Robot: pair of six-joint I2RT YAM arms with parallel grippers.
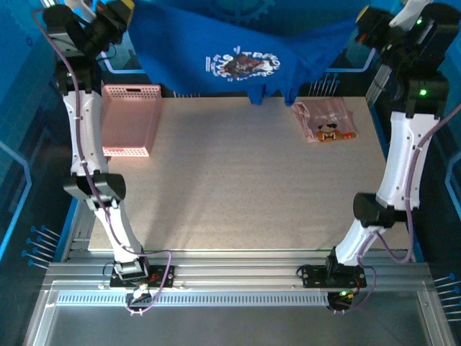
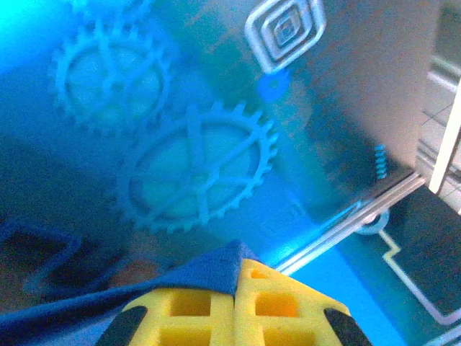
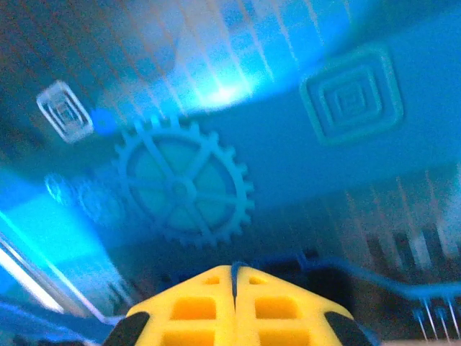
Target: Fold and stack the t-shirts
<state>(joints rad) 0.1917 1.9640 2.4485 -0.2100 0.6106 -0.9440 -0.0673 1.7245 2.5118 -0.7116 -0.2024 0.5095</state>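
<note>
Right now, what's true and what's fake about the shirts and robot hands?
The royal-blue cloth t-shirt hangs in the air, off the table. True.
The pale pink cloth t-shirt lies inside the pink plastic lattice basket. False: it lies on the table, far right.
The left gripper is shut on blue cloth. True.
The right gripper is open and empty. False: it is shut, pinching the blue shirt.

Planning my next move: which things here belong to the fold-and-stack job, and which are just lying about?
Part of the job:
- blue t-shirt, held up between the shut left gripper and right gripper
- pink t-shirt, lying at the far right of the table

Lying about:
- pink basket, far left of the table
</note>
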